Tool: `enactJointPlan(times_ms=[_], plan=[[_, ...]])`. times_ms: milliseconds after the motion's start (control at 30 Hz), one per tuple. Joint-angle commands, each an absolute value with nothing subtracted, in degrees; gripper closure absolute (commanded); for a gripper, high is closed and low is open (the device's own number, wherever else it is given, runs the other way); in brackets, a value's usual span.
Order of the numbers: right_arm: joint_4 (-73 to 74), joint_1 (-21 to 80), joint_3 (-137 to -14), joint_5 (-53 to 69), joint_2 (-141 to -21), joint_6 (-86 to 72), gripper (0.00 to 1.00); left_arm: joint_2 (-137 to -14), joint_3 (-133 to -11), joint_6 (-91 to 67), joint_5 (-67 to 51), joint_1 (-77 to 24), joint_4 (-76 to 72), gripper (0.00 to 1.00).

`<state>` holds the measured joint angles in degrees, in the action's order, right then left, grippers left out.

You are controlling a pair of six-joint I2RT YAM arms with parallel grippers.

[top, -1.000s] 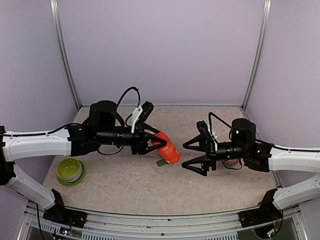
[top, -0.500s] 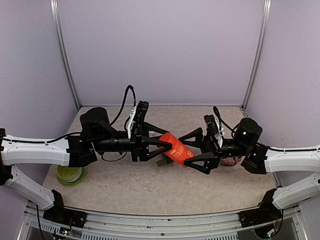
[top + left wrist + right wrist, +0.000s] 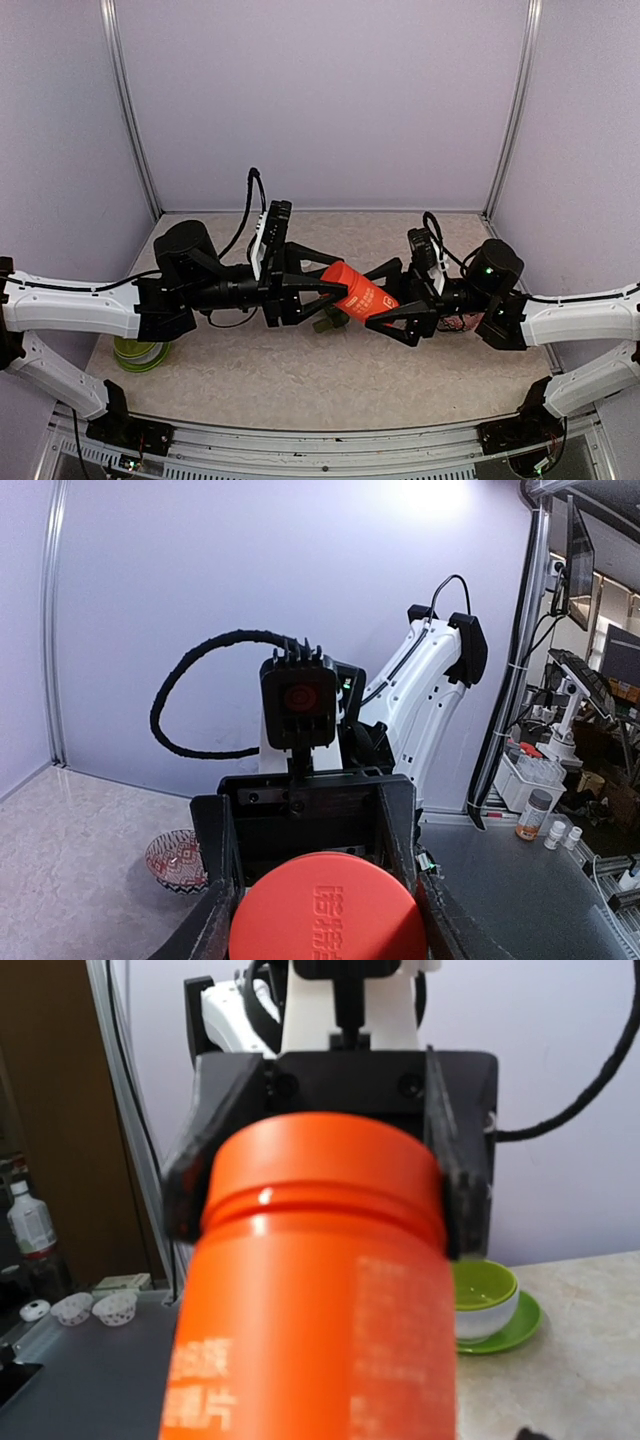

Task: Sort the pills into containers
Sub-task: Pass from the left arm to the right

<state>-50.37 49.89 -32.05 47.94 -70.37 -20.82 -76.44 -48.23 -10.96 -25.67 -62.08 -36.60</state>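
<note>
Bottle-opening step, by judgement: red pill bottle (image 3: 358, 293) is clamped by left gripper (image 3: 333, 289); right gripper (image 3: 383, 298) is spread around the far end. Closure, then twist, is called for.

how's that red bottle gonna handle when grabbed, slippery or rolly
The red bottle looks like smooth, glossy hard plastic, so it is probably stiff but slippery. It is a round cylinder, so laid on the table it would likely roll. The left end effector holds it aloft by the cap end, suggesting it is fairly light.
</note>
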Motion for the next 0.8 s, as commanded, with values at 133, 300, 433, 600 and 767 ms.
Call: enactJointPlan(times_ms=[133, 300, 433, 600, 767], plan=[[-54.2, 50.56, -31.38, 49.57, -71.37, -22.5, 0.23, -76.9, -47.81, -9.84, -22.33, -63.0, -42.63, 0.73], [-54.37, 50.63, -31.28, 49.39, -71.2, -22.59, 0.3, -77.15, -47.9, -9.76, -21.8, -63.14, -42.54, 0.73], [-54.65, 50.62, -31.51, 49.48, -71.27, -22.81, 0.41, -77.59, -47.91, -9.76, -21.8, -63.45, -42.68, 0.73], [-54.84, 50.71, -31.95, 49.87, -71.71, -23.03, 0.54, -77.78, -47.88, -9.63, -21.13, -63.71, -43.08, 0.73], [-53.93, 50.71, -31.78, 49.0, -71.02, -22.19, 0.69, -77.95, -47.99, -10.64, -19.07, -63.98, -42.79, 0.72]])
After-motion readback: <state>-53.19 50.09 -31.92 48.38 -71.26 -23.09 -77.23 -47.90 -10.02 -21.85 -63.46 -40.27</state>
